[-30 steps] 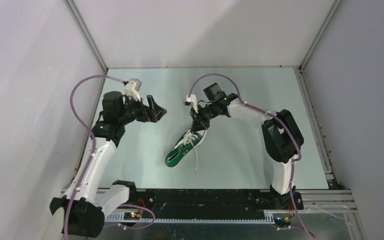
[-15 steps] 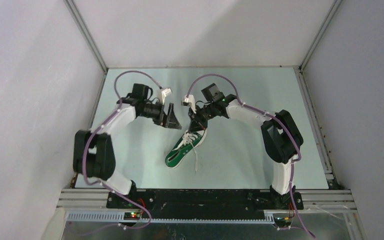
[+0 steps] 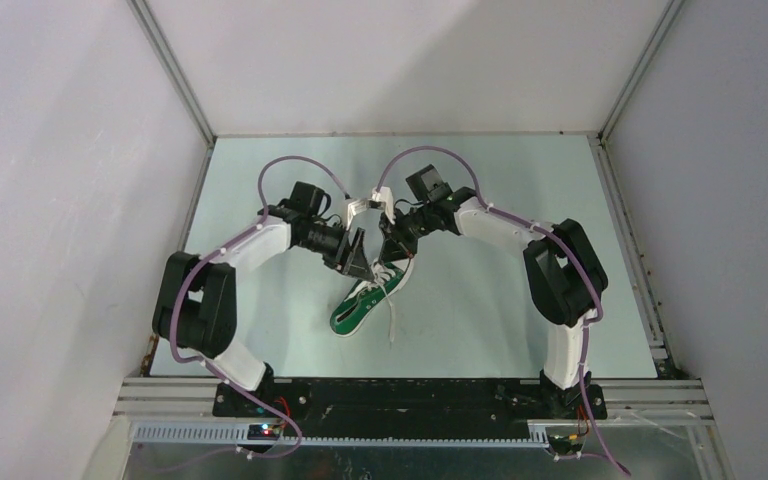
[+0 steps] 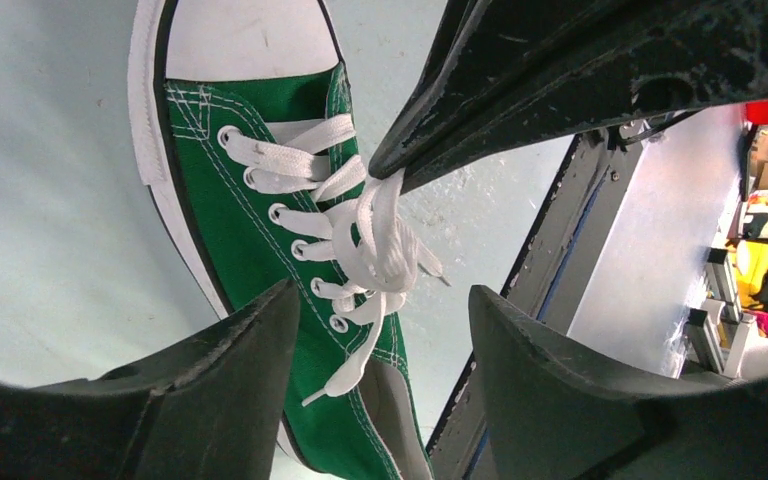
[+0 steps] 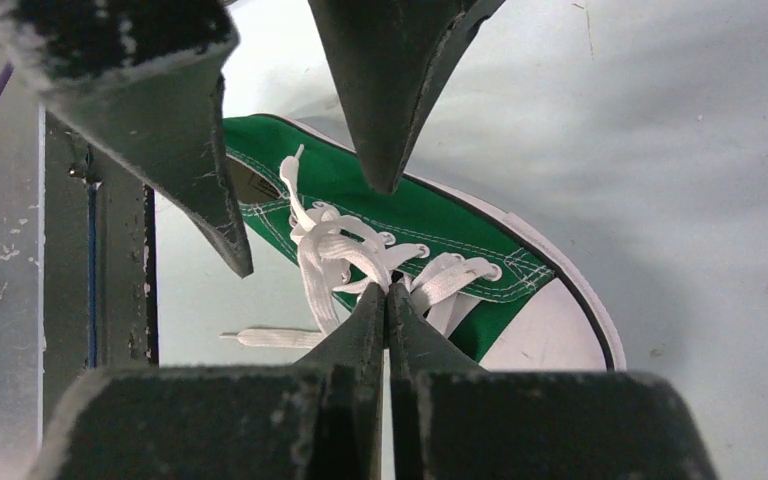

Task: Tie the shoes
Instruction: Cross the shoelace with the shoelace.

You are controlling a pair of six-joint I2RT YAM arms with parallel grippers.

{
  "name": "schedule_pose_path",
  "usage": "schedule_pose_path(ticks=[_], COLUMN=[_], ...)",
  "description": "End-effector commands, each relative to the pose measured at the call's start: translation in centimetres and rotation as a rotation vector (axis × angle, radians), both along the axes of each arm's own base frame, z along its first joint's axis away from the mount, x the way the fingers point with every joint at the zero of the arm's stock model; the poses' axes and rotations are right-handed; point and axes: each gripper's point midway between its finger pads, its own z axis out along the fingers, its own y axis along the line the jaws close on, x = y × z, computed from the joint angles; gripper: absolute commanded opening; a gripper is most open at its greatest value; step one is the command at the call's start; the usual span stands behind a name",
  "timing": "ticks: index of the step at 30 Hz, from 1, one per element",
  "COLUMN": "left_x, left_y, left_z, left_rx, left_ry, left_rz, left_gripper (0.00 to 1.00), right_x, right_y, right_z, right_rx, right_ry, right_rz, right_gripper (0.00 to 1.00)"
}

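Observation:
The green sneaker (image 3: 362, 302) lies on the pale table, toe toward the far side and heel toward the front. Its white laces (image 4: 372, 238) bunch over the eyelets. One loose lace end (image 5: 260, 338) lies on the table beside the shoe. My right gripper (image 3: 392, 252) is shut on a bunch of lace above the tongue, and the pinch shows in the right wrist view (image 5: 388, 292). My left gripper (image 3: 357, 263) is open and empty, just left of the right one. In the left wrist view (image 4: 382, 292) its fingers straddle the laces from above, and the sneaker (image 4: 250, 230) lies below.
The dark front rail (image 3: 410, 398) runs along the table's near edge behind the shoe's heel. The grey enclosure walls (image 3: 80, 200) close in left, right and back. The two grippers are close together over the shoe.
My left arm has swung in from the left side to over the shoe's laces, next to the right gripper, still open. The right gripper and the shoe have stayed put.

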Motion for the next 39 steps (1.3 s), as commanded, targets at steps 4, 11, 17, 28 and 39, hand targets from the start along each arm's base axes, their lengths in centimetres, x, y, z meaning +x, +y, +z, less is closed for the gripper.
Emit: schedule_pose_path(ticks=[4,11,17,28,39], left_x=[0.9,1.0,0.8,0.2,0.5], left_y=[-0.6,-1.6,-2.0,-1.8,-1.8], left_z=[0.3,0.3,0.1,-0.2,-0.6], left_rx=[-0.006,-0.078,-0.112,-0.103,-0.089], left_ry=[-0.020,-0.005,0.018,0.046,0.056], left_rz=[-0.009,-0.034,-0.050,-0.080,-0.068], left_gripper=[0.66,0.54,0.42,0.46,0.25], right_x=[0.1,0.0,-0.1,0.3,0.5], right_y=[0.4,0.3,0.3,0.2,0.0], right_z=[2.2,2.1,2.0,2.1,2.2], right_rx=[0.042,0.040,0.039,0.042,0.045], right_ry=[-0.044,-0.029,-0.020,-0.017,-0.015], right_rz=[0.001,-0.006,-0.011,-0.026,-0.031], right_gripper=[0.00,0.00,0.00,0.00,0.00])
